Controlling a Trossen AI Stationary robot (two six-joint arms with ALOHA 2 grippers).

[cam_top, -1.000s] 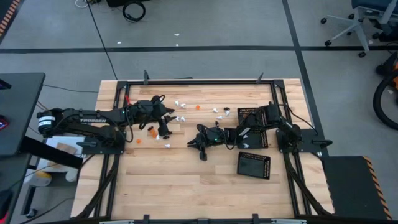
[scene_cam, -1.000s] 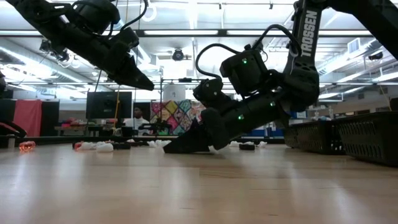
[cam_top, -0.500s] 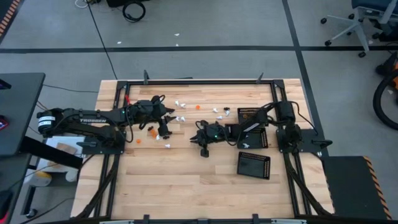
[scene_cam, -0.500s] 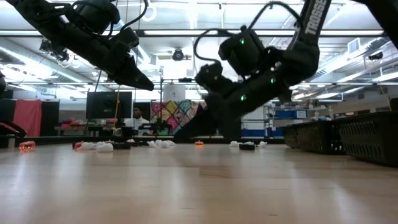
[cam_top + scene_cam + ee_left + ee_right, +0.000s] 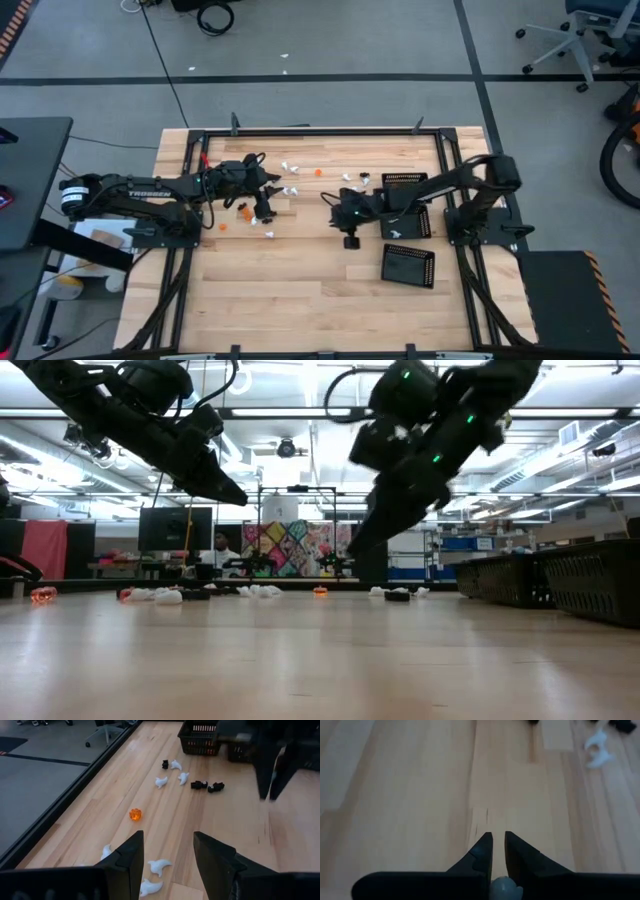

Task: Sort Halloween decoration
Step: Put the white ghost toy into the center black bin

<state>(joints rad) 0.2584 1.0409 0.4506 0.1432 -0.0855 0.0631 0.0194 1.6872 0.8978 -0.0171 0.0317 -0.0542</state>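
I see the right gripper (image 5: 352, 240) raised over mid-table, pinching a small white decoration (image 5: 505, 886). The left gripper (image 5: 262, 214) hangs spread, empty, above scattered white and orange pieces (image 5: 160, 866).

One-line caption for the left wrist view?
Open left gripper hovers over white ghost pieces and an orange piece.

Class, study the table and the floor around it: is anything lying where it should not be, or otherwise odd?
Yes. A few small white pieces lie on the grey floor beyond the table's far edge, off the wooden table, while the other decoration pieces lie scattered on the tabletop. They look like strays from the set.
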